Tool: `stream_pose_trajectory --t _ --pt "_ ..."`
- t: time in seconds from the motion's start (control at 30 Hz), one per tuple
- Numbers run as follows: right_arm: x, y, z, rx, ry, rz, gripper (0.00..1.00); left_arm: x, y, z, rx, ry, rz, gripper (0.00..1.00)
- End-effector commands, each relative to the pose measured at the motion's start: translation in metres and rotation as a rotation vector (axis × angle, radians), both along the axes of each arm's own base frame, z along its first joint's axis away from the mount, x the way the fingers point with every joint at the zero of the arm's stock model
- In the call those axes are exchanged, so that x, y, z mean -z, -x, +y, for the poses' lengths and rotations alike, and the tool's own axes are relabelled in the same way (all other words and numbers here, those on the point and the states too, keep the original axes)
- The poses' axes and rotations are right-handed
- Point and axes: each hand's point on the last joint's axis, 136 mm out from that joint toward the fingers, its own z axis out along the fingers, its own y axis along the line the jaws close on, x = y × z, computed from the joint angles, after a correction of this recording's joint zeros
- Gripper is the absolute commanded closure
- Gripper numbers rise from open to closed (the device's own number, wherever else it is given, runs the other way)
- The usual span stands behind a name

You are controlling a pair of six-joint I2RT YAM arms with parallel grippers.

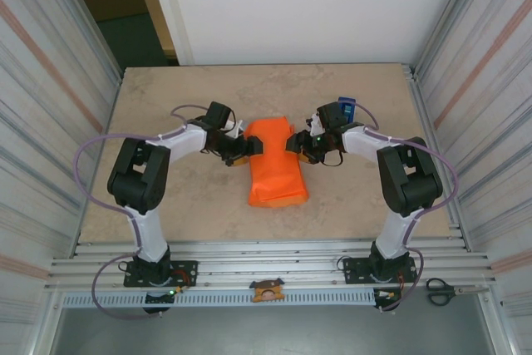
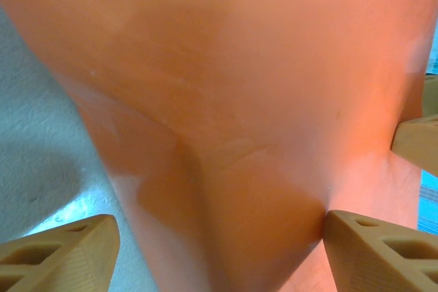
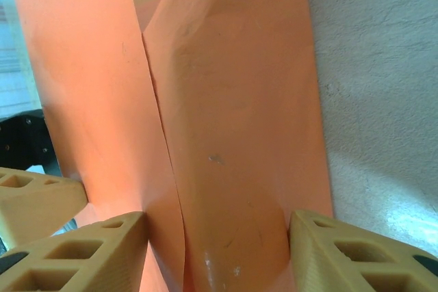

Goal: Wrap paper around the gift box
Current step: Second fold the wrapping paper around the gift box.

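The paper (image 1: 276, 170) lies folded into a long orange bundle in the middle of the table; the gift box is hidden. My left gripper (image 1: 242, 148) is at the bundle's upper left edge. In the left wrist view its jaws (image 2: 219, 254) straddle a raised fold of paper (image 2: 233, 121): the right finger (image 2: 383, 254) touches it, the left finger (image 2: 61, 258) stands apart over bare table. My right gripper (image 1: 295, 144) is at the upper right edge. Its fingers (image 3: 89, 254) press both sides of a paper (image 3: 226, 135) fold, so this gripper (image 3: 217, 254) is shut on it.
A blue tape dispenser (image 1: 347, 107) stands just behind the right wrist. Scissors (image 1: 445, 291) lie on the rail at the near right, and a small tan part (image 1: 268, 291) sits on the front rail. Corrugated walls close in both sides of the tan table (image 1: 208, 214).
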Motion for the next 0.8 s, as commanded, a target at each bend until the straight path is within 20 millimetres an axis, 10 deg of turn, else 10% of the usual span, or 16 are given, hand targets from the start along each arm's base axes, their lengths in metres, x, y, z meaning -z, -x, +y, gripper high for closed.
stream_pose_trajectory --t 0.0,0.43,0.77 --pt "0.019 0.029 0.001 0.003 0.042 0.118 0.45 0.002 -0.004 -0.003 0.015 0.000 -0.006 0.22" --pt "0.014 0.028 0.000 0.007 0.038 0.101 0.46 -0.005 -0.012 -0.011 0.046 0.018 -0.004 0.27" --pt "0.029 0.035 -0.008 0.008 0.091 0.124 0.46 -0.032 -0.011 0.000 0.018 -0.030 -0.117 0.02"
